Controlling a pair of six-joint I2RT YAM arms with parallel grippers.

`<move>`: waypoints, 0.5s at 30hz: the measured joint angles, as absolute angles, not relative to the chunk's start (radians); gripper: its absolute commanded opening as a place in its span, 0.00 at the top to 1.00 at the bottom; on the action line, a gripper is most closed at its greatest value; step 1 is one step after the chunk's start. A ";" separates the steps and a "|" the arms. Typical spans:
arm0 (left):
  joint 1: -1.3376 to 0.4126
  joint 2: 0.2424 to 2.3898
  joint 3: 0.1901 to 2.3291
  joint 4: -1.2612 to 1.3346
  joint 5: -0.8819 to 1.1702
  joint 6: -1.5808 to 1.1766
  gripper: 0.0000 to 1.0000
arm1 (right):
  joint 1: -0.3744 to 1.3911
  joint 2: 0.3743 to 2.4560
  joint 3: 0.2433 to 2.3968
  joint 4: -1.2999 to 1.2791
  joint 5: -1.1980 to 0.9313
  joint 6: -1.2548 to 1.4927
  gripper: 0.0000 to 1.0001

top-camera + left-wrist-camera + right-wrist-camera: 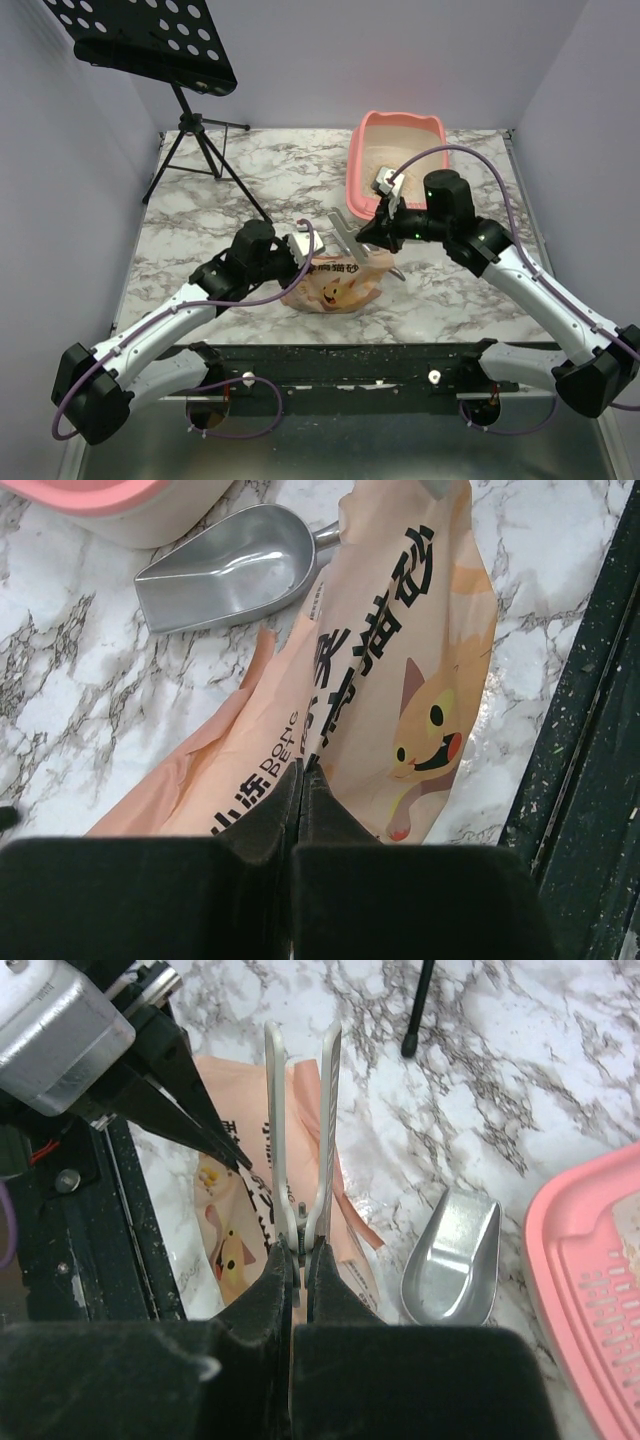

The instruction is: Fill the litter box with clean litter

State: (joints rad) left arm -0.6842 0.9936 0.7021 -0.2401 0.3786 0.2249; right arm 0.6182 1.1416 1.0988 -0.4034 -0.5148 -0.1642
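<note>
A: Where does the litter box [357, 180] sit?

B: At the far edge of the marble table [250, 180], right of centre, standing level.

A: And the left gripper [303, 770]?

B: Its fingers are pressed together on a fold of the orange-tan printed bag [400, 660], which is held up near the middle of the near edge.

A: The right gripper [300, 1255]?

B: Also closed. It pinches a white two-armed clip [276, 1110] at its joint, over the bag.

A: Anything else?

B: A grey metal scoop [230, 565] lies just beside the bag, between it and the box.

"DONG" and "猫砂" on bag [400, 630]
</note>
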 measured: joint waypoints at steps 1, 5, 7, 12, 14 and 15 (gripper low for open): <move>-0.688 0.987 0.696 -0.235 0.378 0.223 1.00 | 0.618 1.150 1.106 -0.403 -0.533 -0.177 1.00; -0.696 0.973 0.686 -0.231 0.373 0.219 1.00 | 0.618 1.180 1.135 -0.405 -0.602 -0.216 1.00; -0.696 0.966 0.683 -0.229 0.370 0.219 1.00 | 0.618 1.190 1.142 -0.406 -0.624 -0.234 1.00; -0.696 0.965 0.682 -0.228 0.366 0.217 1.00 | 0.618 1.205 1.142 -0.409 -0.646 -0.264 1.00; -0.696 0.965 0.682 -0.228 0.364 0.216 1.00 | 0.618 1.213 1.142 -0.409 -0.648 -0.271 1.00; -0.696 0.965 0.682 -0.228 0.361 0.216 1.00 | 0.618 1.216 1.142 -0.410 -0.649 -0.274 1.00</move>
